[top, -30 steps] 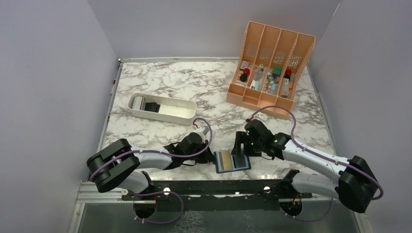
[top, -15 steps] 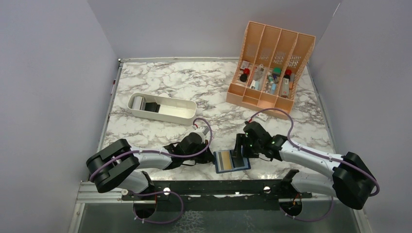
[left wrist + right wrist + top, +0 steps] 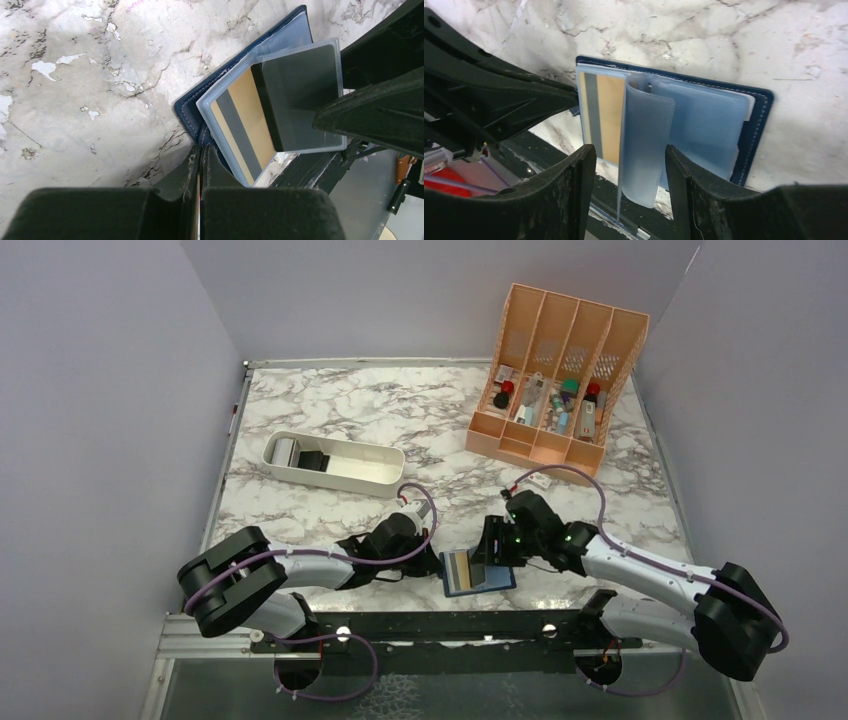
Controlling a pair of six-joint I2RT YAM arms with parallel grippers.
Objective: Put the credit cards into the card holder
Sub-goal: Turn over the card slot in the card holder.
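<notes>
At the near edge of the marble table (image 3: 400, 410), the card holder (image 3: 478, 572) is lying open between the two arms, its navy cover flat on the stone just beside the black front rail (image 3: 440, 625). The left gripper (image 3: 200, 150) is pinching shut on the holder's navy left edge. The right gripper (image 3: 630, 150) is hovering over it with jaws partly apart, straddling a clear sleeve leaf (image 3: 646, 145) that is standing up between its fingers; whether they are touching it cannot be told. A tan card (image 3: 247, 125) with a grey stripe is sitting in a clear pocket on the left side. A dark grey rectangle (image 3: 300, 95), seemingly a second card, is showing inside the raised leaf. From above, the right gripper is hiding much of the holder's right half. Well behind, a white tray (image 3: 335, 462) and an orange file organizer (image 3: 555, 380) are holding small items.
</notes>
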